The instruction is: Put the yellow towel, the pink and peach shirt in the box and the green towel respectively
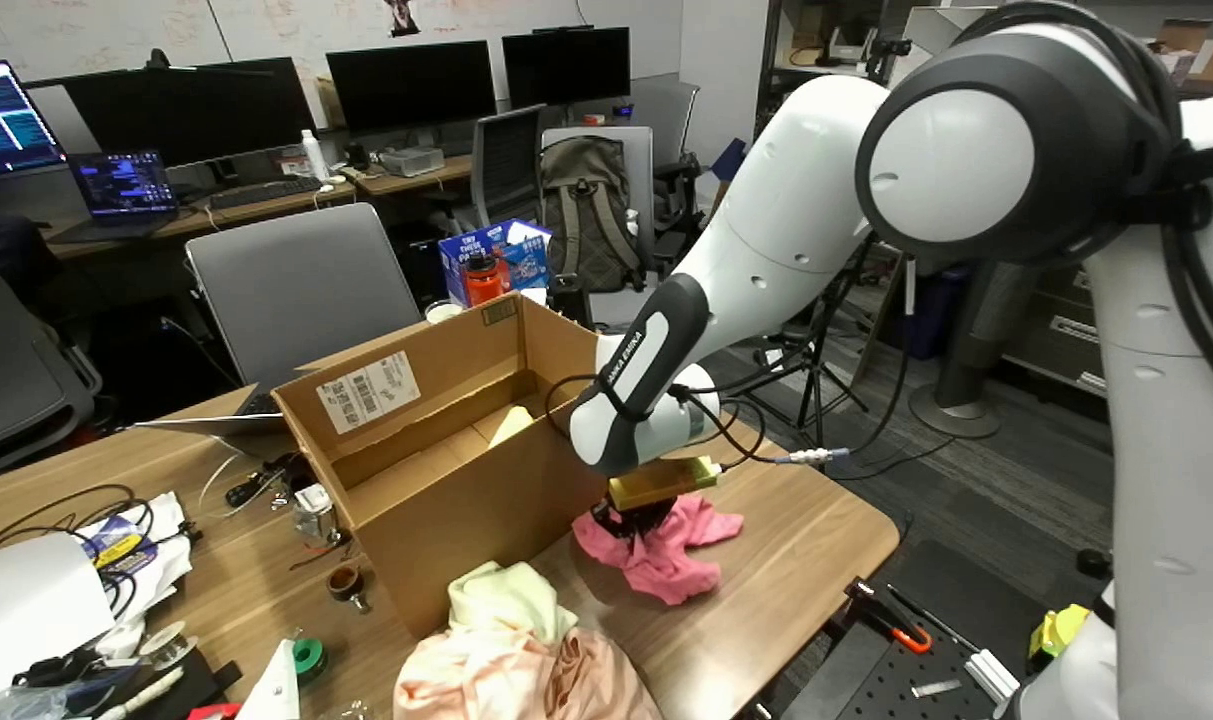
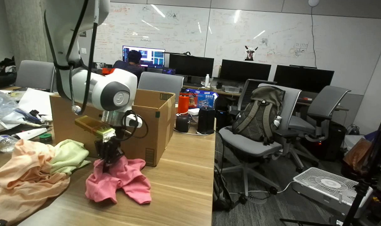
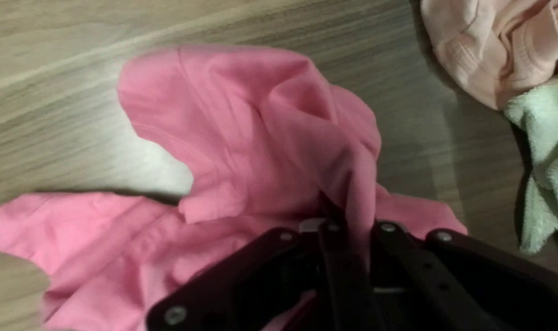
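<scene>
Wrist view: pinching a raised fold of the pink shirt [image 3: 242, 138] between tightly clamped jaws, seeing the rest spread across the surface [image 3: 398, 59]. Seeing a bare strip between that shirt and the peach shirt [image 3: 495, 55] plus green towel [image 3: 552, 138], both over at picture right. In an exterior view, running tight on the box [image 1: 486, 515] side: sitting low, just beside the near wall, well under the rim; unable to tell whether touching. Getting bare surface the opposite way, stretching from the pink shirt out to the rounded corner [image 1: 871, 535]. In an exterior view, also getting bare wood between the pink shirt and the straight side edge [image 2: 211, 157]. Seeing the yellow towel [image 1: 511, 424] inside the box, showing just a corner over the near wall. Finding the green towel bunched against the peach shirt, lying by the box. Pose: in an exterior view, sloping the arm [image 1: 756, 250] down from upper right, bending at the wrist [image 1: 671, 425], partly covering the box. In both exterior views, aiming the jaws downward onto the pink shirt, outside the box.
</scene>
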You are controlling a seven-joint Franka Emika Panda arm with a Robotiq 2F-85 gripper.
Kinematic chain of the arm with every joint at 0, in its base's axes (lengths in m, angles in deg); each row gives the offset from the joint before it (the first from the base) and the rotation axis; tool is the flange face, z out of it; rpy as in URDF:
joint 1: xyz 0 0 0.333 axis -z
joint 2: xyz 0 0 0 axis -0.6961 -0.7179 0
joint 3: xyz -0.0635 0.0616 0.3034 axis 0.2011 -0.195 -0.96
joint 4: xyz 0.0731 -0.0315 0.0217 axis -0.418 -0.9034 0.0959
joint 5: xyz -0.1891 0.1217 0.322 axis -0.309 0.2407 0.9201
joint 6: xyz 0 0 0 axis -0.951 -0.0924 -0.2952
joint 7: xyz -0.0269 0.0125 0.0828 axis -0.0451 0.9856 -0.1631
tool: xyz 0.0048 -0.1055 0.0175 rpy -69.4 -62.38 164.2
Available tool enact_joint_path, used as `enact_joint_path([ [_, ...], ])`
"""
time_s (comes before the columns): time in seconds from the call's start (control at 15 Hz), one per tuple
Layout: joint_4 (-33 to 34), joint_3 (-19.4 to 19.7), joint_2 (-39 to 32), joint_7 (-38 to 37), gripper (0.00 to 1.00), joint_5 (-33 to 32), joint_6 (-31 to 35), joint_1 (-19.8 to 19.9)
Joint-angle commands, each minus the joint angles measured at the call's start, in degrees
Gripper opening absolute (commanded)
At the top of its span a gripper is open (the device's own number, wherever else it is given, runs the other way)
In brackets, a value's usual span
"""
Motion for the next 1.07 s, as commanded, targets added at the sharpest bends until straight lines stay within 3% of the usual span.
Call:
enact_joint_path([
  [0.0, -5.4, 0.8, 5.5, -1.9, 0.02, 0.7, 4.5, -1.0],
  [0.53, -14.5, 3.3, 17.1, -7.1, 0.02, -2.3, 7.0, -2.1],
  [0.73, -15.4, 4.5, 22.6, -10.2, 0.02, -8.1, 5.1, -3.1],
  [1.0, -14.0, 2.8, 30.3, -12.6, 0.02, -14.0, 1.1, -2.8],
])
